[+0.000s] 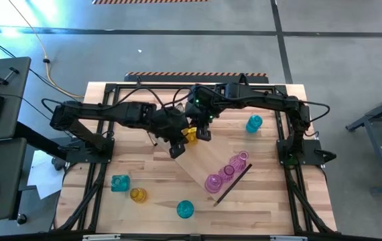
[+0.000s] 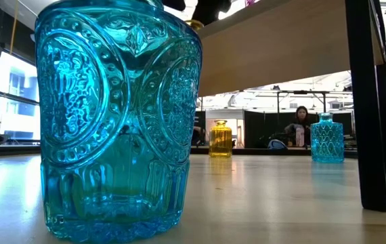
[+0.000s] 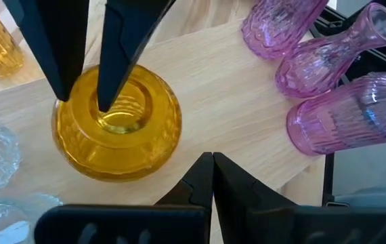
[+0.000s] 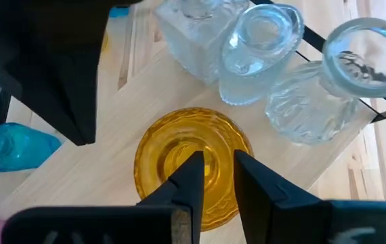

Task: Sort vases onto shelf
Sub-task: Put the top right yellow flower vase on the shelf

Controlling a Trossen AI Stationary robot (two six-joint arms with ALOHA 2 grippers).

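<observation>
Now my right end effector [image 4: 213, 177] grips the rim of the yellow vase [image 4: 191, 163] on the shelf [image 1: 201, 167]; my left end effector [image 3: 212, 163] is closed, empty.

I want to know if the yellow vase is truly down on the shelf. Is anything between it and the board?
Nothing visible is. The yellow vase stands directly on the shelf, clear vases beside it, the right gripper pinching its neck rim, the left gripper shut alongside.

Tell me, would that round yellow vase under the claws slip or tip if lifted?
The yellow vase looks like smooth glass, so it is probably slippery and breakable. Its wide round body on the shelf suggests it stands steadily. The right claw pinches only the narrow neck rim, so it might swing if lifted.
</observation>
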